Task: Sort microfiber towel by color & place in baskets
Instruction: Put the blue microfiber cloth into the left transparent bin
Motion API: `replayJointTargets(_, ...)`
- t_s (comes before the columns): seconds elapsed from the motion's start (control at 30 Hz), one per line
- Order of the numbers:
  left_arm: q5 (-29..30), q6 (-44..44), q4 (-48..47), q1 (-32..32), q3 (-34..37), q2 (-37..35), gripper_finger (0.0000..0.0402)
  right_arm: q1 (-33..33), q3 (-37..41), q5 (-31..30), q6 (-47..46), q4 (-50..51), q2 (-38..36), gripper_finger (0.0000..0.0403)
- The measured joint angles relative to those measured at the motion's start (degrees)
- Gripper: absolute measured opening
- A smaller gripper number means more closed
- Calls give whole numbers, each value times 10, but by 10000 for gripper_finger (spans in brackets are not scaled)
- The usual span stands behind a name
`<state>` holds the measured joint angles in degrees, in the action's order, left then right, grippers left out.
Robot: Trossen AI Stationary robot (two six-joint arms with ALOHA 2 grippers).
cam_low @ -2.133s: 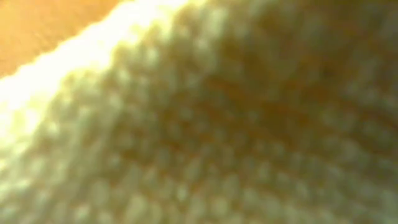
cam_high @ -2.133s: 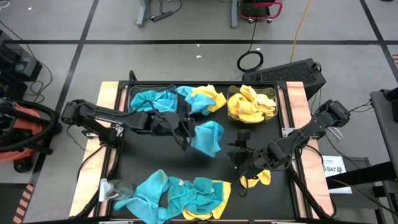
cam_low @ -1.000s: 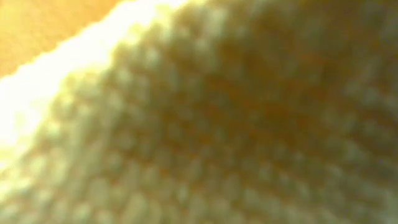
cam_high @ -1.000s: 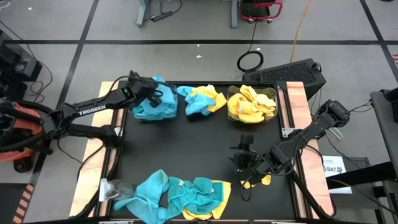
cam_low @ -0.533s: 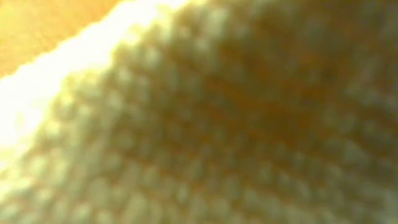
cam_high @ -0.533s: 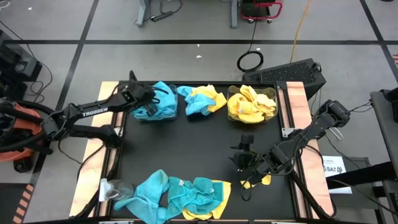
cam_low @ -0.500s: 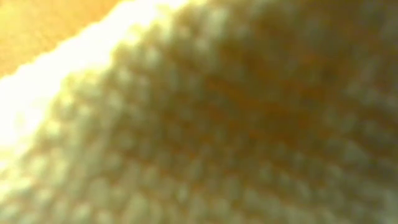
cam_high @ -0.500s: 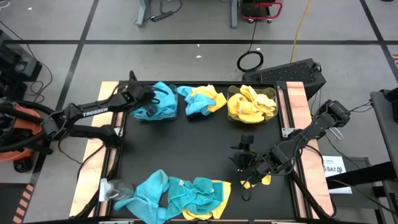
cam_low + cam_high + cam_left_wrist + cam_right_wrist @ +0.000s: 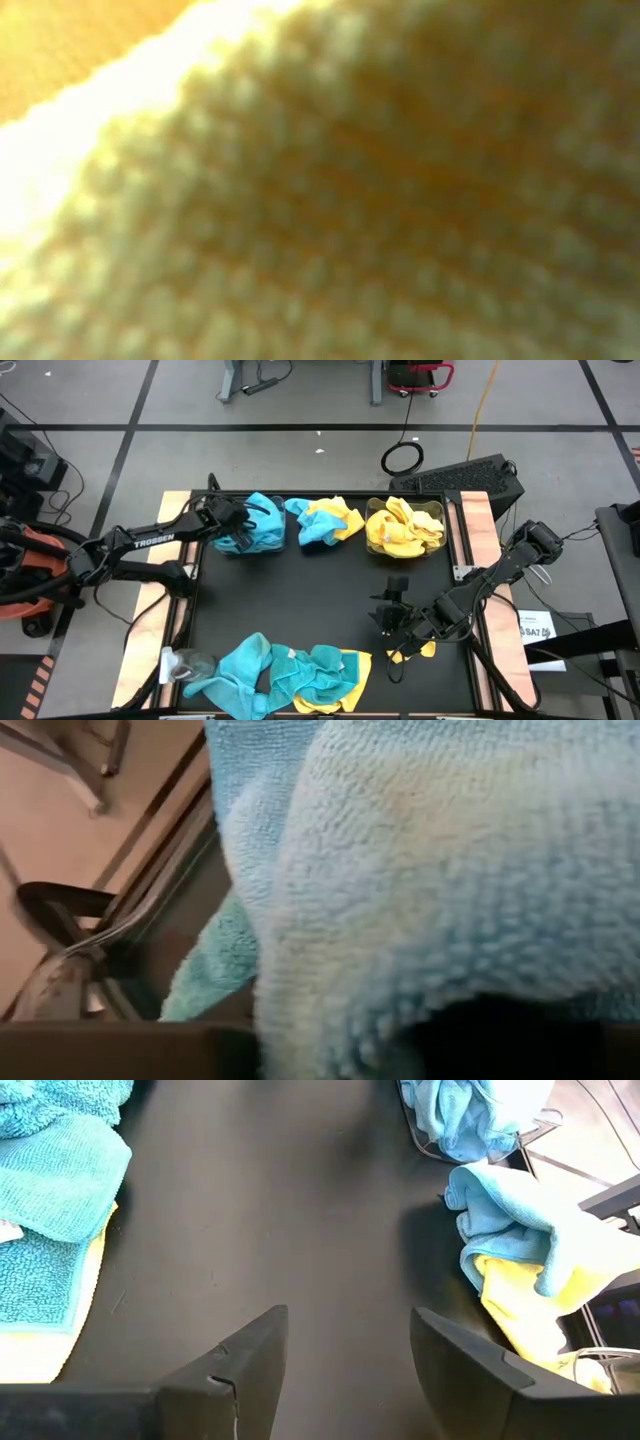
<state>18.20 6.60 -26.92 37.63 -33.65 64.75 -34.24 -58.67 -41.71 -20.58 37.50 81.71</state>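
Teal towels (image 9: 265, 525) fill the far-left basket (image 9: 545, 1122); my left gripper (image 9: 238, 530) sits on top of that heap, and its wrist view is filled by teal towel (image 9: 450, 870). Yellow towels (image 9: 400, 525) fill the far-right basket (image 9: 441, 510). Between the baskets lies a loose teal and yellow pile (image 9: 322, 520). A larger mixed pile (image 9: 290, 670) lies at the near edge. My right gripper (image 9: 350, 1370) (image 9: 390, 612) hangs open over bare black table, with a small yellow towel (image 9: 418, 649) beside its arm.
A yellow towel (image 9: 350, 200) lies right against the low camera and blocks that view. The black table's middle (image 9: 300, 595) is bare. Wooden rails (image 9: 150, 620) run along both sides. A crumpled clear wrapper (image 9: 185, 663) lies at the near left.
My left gripper has sunk onto the teal heap in the far-left basket and drawn well toward the table's left and far edges, tipping further down. The teal towel it brought now rests on that heap. My right arm has kept still.
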Motion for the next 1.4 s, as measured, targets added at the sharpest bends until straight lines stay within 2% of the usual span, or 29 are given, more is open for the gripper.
replayJointTargets(0.2, -15, -18, -19, 0, -12, 0, 239, 0, 0, 0, 0, 0, 0, 203)
replayJointTargets(0.4, -24, -19, -73, -2, -56, -1, 279, 0, 0, 0, 0, 0, 0, 203)
replayJointTargets(0.67, -104, -34, -149, -2, -131, -13, 286, 0, 0, 0, 5, 1, 0, 203)
replayJointTargets(1.1, -109, -49, -264, -29, -233, -15, 286, 0, 0, 0, 11, 5, 0, 203)
replayJointTargets(1.4, -107, -48, -179, -40, -241, 4, 286, 0, 0, -2, 20, 5, 0, 203)
